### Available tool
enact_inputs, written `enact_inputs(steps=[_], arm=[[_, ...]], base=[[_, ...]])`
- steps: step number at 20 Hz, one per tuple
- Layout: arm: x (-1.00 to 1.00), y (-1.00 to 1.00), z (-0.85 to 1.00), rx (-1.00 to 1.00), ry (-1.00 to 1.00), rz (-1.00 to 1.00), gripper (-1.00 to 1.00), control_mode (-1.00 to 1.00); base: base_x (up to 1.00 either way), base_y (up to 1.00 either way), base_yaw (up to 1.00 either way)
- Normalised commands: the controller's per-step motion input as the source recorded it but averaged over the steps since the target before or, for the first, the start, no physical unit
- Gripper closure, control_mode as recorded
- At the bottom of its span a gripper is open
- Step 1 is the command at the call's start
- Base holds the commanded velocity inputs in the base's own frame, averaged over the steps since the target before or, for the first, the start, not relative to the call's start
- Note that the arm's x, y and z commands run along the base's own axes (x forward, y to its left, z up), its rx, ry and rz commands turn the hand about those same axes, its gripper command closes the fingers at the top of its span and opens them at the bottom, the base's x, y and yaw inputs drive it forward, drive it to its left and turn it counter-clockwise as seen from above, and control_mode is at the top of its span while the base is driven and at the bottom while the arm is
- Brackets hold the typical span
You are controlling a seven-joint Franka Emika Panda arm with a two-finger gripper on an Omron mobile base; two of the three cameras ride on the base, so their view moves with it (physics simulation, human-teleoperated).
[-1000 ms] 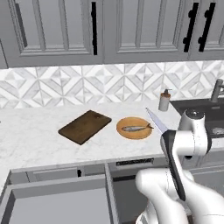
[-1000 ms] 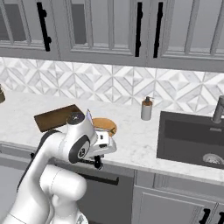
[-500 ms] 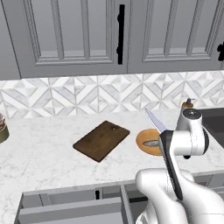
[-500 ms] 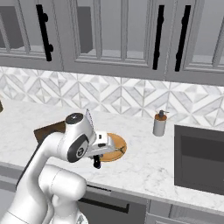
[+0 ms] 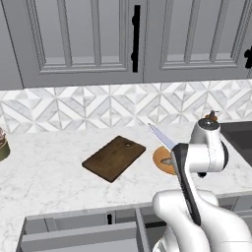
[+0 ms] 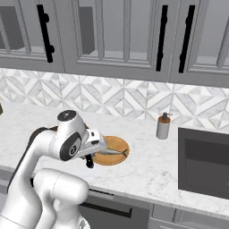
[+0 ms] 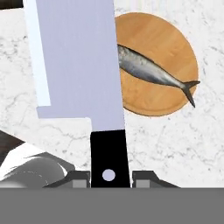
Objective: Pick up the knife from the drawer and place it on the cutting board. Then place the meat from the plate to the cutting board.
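Observation:
My gripper (image 7: 109, 177) is shut on the black handle of the knife (image 7: 74, 57), whose wide silver blade points away from the hand. In the left base view the knife (image 5: 162, 137) sticks up past the arm, above the counter between the cutting board (image 5: 114, 157) and the plate (image 5: 162, 160). The dark brown cutting board lies bare on the marble counter. On the round orange-tan plate (image 7: 168, 52) lies the meat (image 7: 153, 70), a small silver-grey fish, just right of the blade. The same plate (image 6: 117, 145) and meat (image 6: 112, 152) sit beside the hand. The grey drawer (image 5: 74, 234) stands open below the counter edge.
A soap dispenser (image 6: 163, 126) stands at the back of the counter beside the dark sink (image 6: 205, 167). A jar (image 5: 2, 145) sits at the far left edge. Grey wall cabinets with black handles hang over the tiled backsplash.
The whole picture has shifted: the base has driven closer to the counter. The gripper keeps the knife held above the counter by the plate.

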Motion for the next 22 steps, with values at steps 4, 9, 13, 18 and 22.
enact_inputs(steps=[4,9,13,18,22], arm=[[0.14,0.85,0.27,-0.11,0.0,0.43,1.0,-1.0],[0.0,0.62,-0.01,-0.19,0.0,0.65,1.0,-1.0],[0.41,0.13,0.0,-0.07,0.0,0.59,1.0,-1.0],[1.0,0.15,0.0,0.0,0.0,0.42,1.0,-1.0],[1.0,0.33,0.0,-0.06,0.03,0.28,1.0,-1.0]], base=[[0.0,0.0,0.0],[0.0,0.0,0.0],[0.0,0.0,0.0],[0.0,0.0,0.0],[0.0,0.0,0.0]])
